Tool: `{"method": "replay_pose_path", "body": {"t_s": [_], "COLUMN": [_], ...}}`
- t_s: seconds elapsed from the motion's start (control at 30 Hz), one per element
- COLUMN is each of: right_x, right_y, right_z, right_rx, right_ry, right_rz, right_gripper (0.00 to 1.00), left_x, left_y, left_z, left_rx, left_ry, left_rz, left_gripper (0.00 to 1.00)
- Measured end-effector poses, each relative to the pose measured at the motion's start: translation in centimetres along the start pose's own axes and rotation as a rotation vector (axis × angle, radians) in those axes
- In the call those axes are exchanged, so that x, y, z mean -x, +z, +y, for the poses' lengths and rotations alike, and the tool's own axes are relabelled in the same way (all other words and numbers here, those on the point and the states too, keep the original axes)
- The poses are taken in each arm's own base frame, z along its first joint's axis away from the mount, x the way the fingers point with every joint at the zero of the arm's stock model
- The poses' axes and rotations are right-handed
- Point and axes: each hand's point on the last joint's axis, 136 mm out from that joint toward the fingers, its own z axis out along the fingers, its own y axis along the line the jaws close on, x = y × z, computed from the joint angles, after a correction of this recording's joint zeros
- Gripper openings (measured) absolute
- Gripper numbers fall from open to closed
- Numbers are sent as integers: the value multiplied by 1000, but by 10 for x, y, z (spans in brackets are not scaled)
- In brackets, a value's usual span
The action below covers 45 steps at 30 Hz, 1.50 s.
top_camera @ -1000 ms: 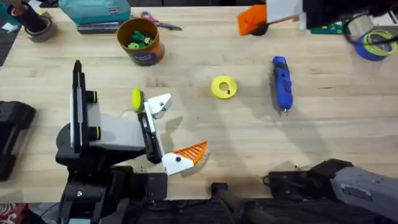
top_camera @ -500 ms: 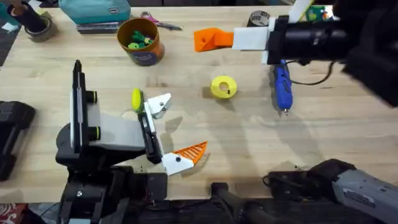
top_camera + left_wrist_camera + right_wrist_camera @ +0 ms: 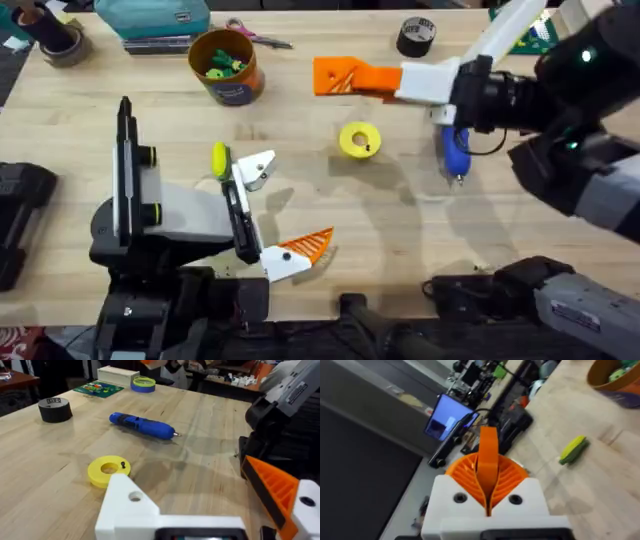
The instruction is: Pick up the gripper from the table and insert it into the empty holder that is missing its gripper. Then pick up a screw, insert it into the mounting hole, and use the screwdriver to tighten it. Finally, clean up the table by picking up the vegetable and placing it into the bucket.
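My right gripper (image 3: 326,76) hovers over the far middle of the table, shut on the small orange gripper (image 3: 488,450), which stands up between its ribbed pads. My left gripper (image 3: 283,205) rests open at the near left. One side is the bare white holder (image 3: 256,168) (image 3: 131,505); the other carries an orange finger (image 3: 306,243). The yellow-green vegetable (image 3: 218,157) (image 3: 573,448) lies beside the holder. The blue screwdriver (image 3: 453,145) (image 3: 142,425) lies right of centre, partly under the right arm. A small dark screw (image 3: 123,464) sits on a yellow disc (image 3: 360,139). The bucket (image 3: 226,65) stands at the far left.
A black tape roll (image 3: 416,36) sits at the far edge, with scissors (image 3: 258,38) and a teal case (image 3: 150,15) farther left. A blue tape roll (image 3: 144,383) lies at the far right. Bare wood stretches between the disc and the near edge.
The right arm has swung in from the far right, carrying its shut orange fingers leftward and lower over the table's far middle. The left arm and the table's objects have not moved.
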Motion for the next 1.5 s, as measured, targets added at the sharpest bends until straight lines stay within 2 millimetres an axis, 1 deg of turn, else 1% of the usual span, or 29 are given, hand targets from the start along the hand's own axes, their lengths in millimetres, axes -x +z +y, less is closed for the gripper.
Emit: {"method": "replay_pose_path", "body": {"t_s": [0.17, 0.33, 0.47, 0.5, 0.63, 0.73, 0.93, 1.17, 1.3, 1.5], "right_x": [-16, -36, -42, -47, -55, -57, -56, -56, -53, -60], "right_y": [-4, -4, -4, -5, -6, -8, -14, -14, -10, 5], "right_z": [10, 1, 4, 3, -2, -5, -2, -9, -9, -1], "right_rx": [77, 105, 136, 143, 141, 140, 144, 129, 127, 149], "right_ry": [45, 173, 198, 240, 299, 316, 318, 386, 402, 408], "right_rz": [39, 133, 184, 223, 270, 291, 308, 307, 286, 292], "right_gripper": [9, 9, 9, 9, 9, 9, 9, 9, 9, 9], "left_x": [0, 0, 0, 0, 0, 0, 0, 0, 0, 0], "left_y": [0, 0, 0, 0, 0, 0, 0, 0, 0, 0], "left_z": [0, 0, 0, 0, 0, 0, 0, 0, 0, 0], "left_rx": [0, 0, 0, 0, 0, 0, 0, 0, 0, 0], "left_ry": [0, 0, 0, 0, 0, 0, 0, 0, 0, 0], "left_rz": [0, 0, 0, 0, 0, 0, 0, 0, 0, 0], "left_gripper": [985, 986, 986, 986, 985, 986, 985, 985, 985, 985]}}
